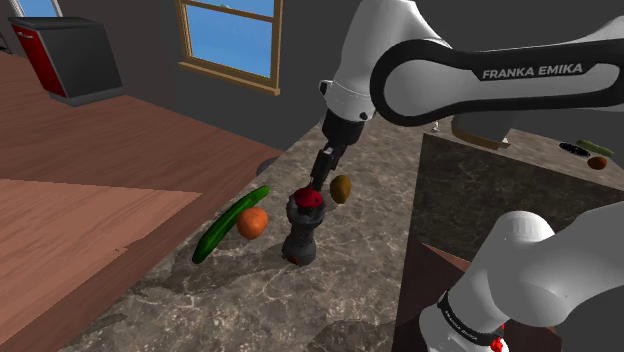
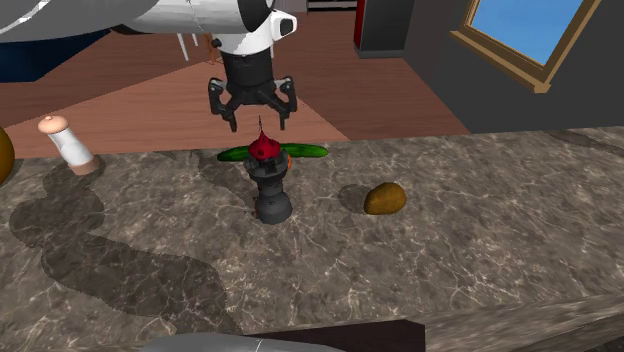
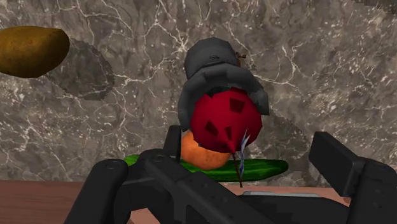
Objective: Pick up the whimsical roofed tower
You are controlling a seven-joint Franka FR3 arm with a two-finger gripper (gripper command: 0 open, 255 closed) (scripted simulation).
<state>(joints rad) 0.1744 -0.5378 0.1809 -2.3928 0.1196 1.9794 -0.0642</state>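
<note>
The tower (image 1: pixel 302 228) is a dark grey turned column with a round red roof and a thin spire. It stands upright on the marble counter (image 1: pixel 370 270). My gripper (image 1: pixel 317 186) hangs open just above the roof, fingers apart. In the second exterior view the gripper (image 2: pixel 255 120) straddles the spire tip of the tower (image 2: pixel 269 185) without touching it. In the wrist view the red roof of the tower (image 3: pixel 224 118) lies between and ahead of the two black fingers (image 3: pixel 347 167) of the gripper (image 3: pixel 229 181).
Just behind the tower lie a green cucumber (image 1: pixel 228 226) and an orange fruit (image 1: pixel 252 222), near the counter edge above the wooden floor. A brown potato (image 2: pixel 385 198) sits beside it. A pink-topped white shaker (image 2: pixel 68 143) stands farther off. My stand (image 1: pixel 500 210) borders the counter.
</note>
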